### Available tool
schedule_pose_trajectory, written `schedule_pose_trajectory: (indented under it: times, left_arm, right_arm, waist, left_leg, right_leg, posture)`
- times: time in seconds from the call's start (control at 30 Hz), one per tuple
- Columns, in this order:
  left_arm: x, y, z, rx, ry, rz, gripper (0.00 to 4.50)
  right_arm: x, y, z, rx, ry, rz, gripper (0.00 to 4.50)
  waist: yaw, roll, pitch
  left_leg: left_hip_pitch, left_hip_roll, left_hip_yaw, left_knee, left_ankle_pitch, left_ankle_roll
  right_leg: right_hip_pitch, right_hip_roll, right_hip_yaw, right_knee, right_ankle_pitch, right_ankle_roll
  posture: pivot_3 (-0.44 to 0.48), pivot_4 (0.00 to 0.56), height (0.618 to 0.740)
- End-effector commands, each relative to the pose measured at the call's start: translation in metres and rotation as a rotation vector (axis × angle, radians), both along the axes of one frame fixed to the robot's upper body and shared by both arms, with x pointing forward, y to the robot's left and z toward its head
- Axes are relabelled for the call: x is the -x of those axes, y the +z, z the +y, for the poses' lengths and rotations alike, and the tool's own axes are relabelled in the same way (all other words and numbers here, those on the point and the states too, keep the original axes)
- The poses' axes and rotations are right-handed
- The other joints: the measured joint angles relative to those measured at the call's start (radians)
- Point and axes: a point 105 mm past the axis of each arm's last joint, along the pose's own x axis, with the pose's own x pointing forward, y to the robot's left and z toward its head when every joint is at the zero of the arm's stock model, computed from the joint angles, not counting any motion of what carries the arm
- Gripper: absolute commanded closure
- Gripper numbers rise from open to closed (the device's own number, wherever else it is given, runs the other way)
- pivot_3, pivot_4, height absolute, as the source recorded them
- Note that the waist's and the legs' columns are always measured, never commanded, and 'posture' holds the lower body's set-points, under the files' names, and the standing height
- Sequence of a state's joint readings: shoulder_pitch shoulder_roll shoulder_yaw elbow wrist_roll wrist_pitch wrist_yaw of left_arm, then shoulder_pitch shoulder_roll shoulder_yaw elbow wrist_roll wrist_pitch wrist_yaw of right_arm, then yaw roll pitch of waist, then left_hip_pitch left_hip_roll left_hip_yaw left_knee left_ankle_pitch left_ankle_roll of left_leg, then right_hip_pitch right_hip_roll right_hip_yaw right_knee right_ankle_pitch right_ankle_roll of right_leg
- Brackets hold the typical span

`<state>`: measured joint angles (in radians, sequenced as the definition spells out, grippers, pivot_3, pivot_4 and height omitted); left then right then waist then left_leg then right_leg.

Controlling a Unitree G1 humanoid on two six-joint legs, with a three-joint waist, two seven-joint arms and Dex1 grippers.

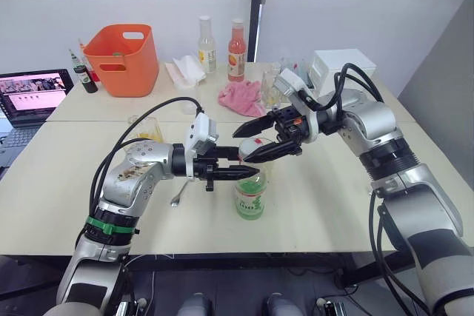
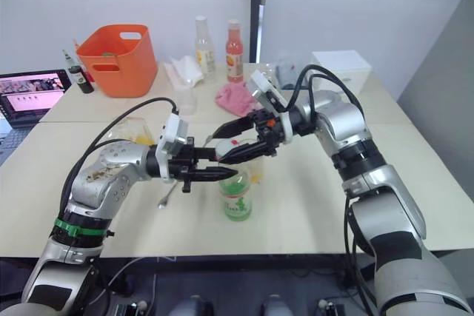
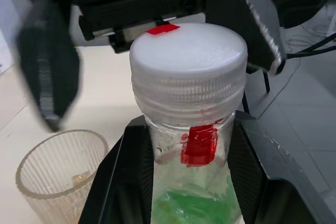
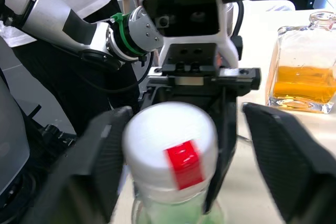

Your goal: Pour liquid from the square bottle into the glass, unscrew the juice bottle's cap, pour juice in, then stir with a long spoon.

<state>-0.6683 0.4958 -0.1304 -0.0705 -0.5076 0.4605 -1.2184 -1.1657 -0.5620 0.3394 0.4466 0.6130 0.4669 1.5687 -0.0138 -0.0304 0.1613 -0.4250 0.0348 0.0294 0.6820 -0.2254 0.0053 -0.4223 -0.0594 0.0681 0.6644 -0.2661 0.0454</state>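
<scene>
Black fingers of the left gripper are pressed against either side of the juice bottle's slim neck, just under the ribbed skirt of the cap — clamped on it, holding the bottle upright on the pale table. The cap is white, with a red strip on its top and another red patch on the neck below; it is still seated on the bottle. Green shows through the clear body lower down.

Above and around the cap, the right gripper has its two fingers spread apart, one on each side of the cap with a gap between only one finger and the cap, the other right up against it — not closed on it. From the head views the right arm reaches in from the right, its fingertips level with the bottle's top, and meets the left gripper over the middle of the near table.

Just beside the bottle stands a ribbed clear cup with a trace of amber liquid at its bottom. The square bottle, orange-yellow liquid filling its lower half, stands on the table behind the left arm. The long spoon lies flat on the table near the left gripper.

Further back are a pink cloth, an orange basket, two tall bottles and a laptop.
</scene>
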Motion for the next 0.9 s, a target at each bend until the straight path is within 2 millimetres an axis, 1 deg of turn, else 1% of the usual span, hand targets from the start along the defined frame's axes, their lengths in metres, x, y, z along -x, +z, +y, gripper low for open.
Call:
schedule_pose_trajectory:
  times: [0.03,0.13,0.2,0.3,0.33,0.37,0.43,0.53,0.6,0.73,0.9]
  left_arm:
    - [0.008,-0.001,-0.006,-0.019,-0.047,-0.017,3.03]
    - [0.007,-0.001,-0.006,-0.017,-0.045,-0.017,3.03]
    - [0.007,-0.002,-0.006,-0.016,-0.043,-0.017,3.03]
    - [0.006,-0.002,-0.006,-0.013,-0.044,-0.016,3.03]
    - [0.005,-0.002,-0.006,-0.011,-0.045,-0.015,3.03]
    - [0.005,-0.002,-0.007,-0.009,-0.047,-0.014,3.03]
    - [0.004,-0.002,-0.007,-0.009,-0.051,-0.012,3.03]
    - [0.003,-0.002,-0.008,-0.011,-0.058,-0.011,3.03]
    - [0.003,-0.002,-0.009,-0.013,-0.065,-0.010,3.03]
    - [0.004,-0.002,-0.009,-0.016,-0.077,-0.012,3.03]
    - [0.004,-0.002,-0.009,-0.017,-0.084,-0.011,3.03]
  right_arm:
    - [0.017,0.033,-0.018,-0.130,-0.037,-0.087,0.08]
    - [0.038,0.038,-0.029,-0.169,-0.121,-0.133,0.08]
    - [0.050,0.036,-0.032,-0.169,-0.205,-0.159,0.08]
    - [0.062,0.028,-0.025,-0.173,-0.363,-0.175,0.08]
    - [0.062,0.020,-0.023,-0.155,-0.454,-0.179,0.08]
    - [0.058,0.014,-0.024,-0.150,-0.567,-0.186,0.08]
    - [0.058,0.008,-0.022,-0.175,-0.695,-0.164,0.08]
    - [0.065,-0.003,-0.018,-0.159,-0.770,-0.156,0.08]
    - [0.063,-0.007,-0.019,-0.159,-0.837,-0.148,0.08]
    - [0.064,-0.009,-0.019,-0.184,-0.895,-0.126,0.08]
    - [0.064,-0.010,-0.018,-0.195,-0.922,-0.106,0.08]
  waist:
    - [0.007,0.000,0.000]
    - [0.013,0.000,0.000]
    - [0.014,0.000,0.000]
    - [0.006,0.000,0.000]
    - [0.003,0.000,0.000]
    - [0.001,0.000,0.000]
    - [0.000,0.000,0.000]
    - [0.001,0.000,0.000]
    - [0.002,0.000,0.000]
    - [0.001,0.000,0.000]
    - [0.001,0.000,0.000]
  left_leg:
    - [-0.001,0.000,0.000,0.000,0.000,0.000]
    - [-0.002,-0.001,-0.003,-0.001,0.000,0.000]
    - [-0.002,0.000,-0.005,-0.001,-0.001,0.001]
    - [-0.001,0.000,-0.005,-0.002,0.000,0.001]
    - [-0.001,0.000,-0.005,-0.002,0.000,0.001]
    - [0.000,0.000,-0.005,-0.002,0.000,0.001]
    - [0.000,0.000,-0.005,-0.001,0.000,0.000]
    - [0.000,-0.001,-0.004,0.000,0.000,0.000]
    - [0.000,-0.001,-0.004,0.000,0.000,0.000]
    - [-0.001,-0.001,-0.003,0.000,0.000,0.000]
    - [-0.001,-0.001,-0.003,-0.001,0.000,0.000]
  right_leg:
    - [0.000,0.000,0.000,0.000,0.000,0.000]
    - [-0.001,-0.001,-0.001,-0.001,0.000,0.000]
    - [-0.001,-0.001,-0.001,-0.001,0.000,0.000]
    - [-0.001,-0.001,-0.001,-0.001,0.000,0.000]
    - [-0.001,-0.001,0.000,-0.001,0.000,0.000]
    - [0.000,-0.001,0.000,-0.001,0.000,0.000]
    - [0.001,0.000,0.000,-0.001,0.000,0.000]
    - [0.001,-0.001,0.001,0.000,0.000,0.000]
    - [0.001,-0.001,0.000,-0.001,0.000,0.000]
    - [0.001,-0.001,0.000,-0.001,0.000,0.000]
    - [0.001,0.000,0.000,-0.001,0.000,0.000]
  posture:
    - [0.000,0.150,0.715]
    - [0.000,0.150,0.715]
    - [0.000,0.150,0.715]
    - [0.000,0.150,0.715]
    - [0.000,0.150,0.715]
    - [0.000,0.150,0.715]
    - [0.000,0.150,0.715]
    - [0.000,0.150,0.715]
    - [0.000,0.150,0.715]
    - [0.000,0.150,0.715]
    - [0.000,0.150,0.715]
